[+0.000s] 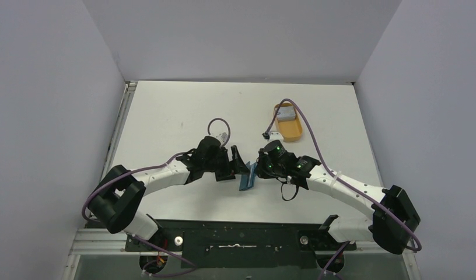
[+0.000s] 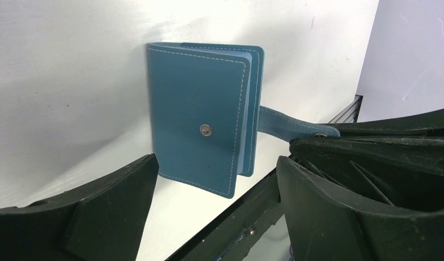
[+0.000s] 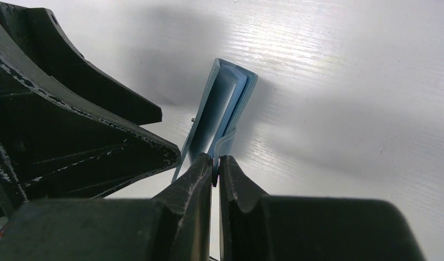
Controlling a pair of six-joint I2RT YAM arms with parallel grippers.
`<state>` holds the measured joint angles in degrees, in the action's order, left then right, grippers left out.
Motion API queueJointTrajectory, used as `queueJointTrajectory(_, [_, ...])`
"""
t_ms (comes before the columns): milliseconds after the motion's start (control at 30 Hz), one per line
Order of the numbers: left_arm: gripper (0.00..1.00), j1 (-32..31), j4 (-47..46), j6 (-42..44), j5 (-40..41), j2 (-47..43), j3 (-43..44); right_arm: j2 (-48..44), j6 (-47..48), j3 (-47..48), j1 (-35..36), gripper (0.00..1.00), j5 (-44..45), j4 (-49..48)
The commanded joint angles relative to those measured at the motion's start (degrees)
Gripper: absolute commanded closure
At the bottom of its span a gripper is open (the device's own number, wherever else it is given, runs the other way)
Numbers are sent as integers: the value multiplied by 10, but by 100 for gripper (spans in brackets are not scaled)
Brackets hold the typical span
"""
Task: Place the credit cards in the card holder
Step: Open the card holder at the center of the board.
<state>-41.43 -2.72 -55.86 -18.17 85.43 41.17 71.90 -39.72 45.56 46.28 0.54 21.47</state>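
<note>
The teal-blue card holder hangs edge-up between my two grippers, folded, with its snap tab undone. My right gripper is shut on the end of that tab and holds the holder by it; it also shows in the top view. My left gripper is open, its fingers on either side just short of the holder's cover, not touching; it also shows in the top view. Grey-white credit cards lie in the orange tray.
The orange oval tray sits at the back right of the white table, behind my right arm. A purple cable loops over it. Grey walls close in on the left, back and right.
</note>
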Motion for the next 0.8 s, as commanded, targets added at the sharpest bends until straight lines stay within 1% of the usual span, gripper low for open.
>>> queueJointTrajectory(0, [25,-5,-3,20,0,11,34,-19,-5,4,6,100,-1,-30])
queueJointTrajectory(167, [38,-7,11,26,0,29,42,-21,-5,-2,6,100,-1,-32])
queueJointTrajectory(267, [43,-10,22,35,5,41,49,-25,-9,-5,6,100,-1,-36])
queueJointTrajectory(400, [57,-11,26,43,13,53,52,-32,-8,-5,8,100,-17,-37])
queueJointTrajectory(467, [62,-11,47,47,21,55,50,-41,-8,-5,7,100,-16,-36])
queueJointTrajectory(533, [65,-11,56,52,31,56,49,-50,-6,-6,7,100,-15,-37])
queueJointTrajectory(633, [76,-11,77,57,50,60,45,-57,-5,-11,6,100,-8,-33])
queueJointTrajectory(767, [87,-9,97,57,68,64,39,-62,-3,-22,4,100,9,-26])
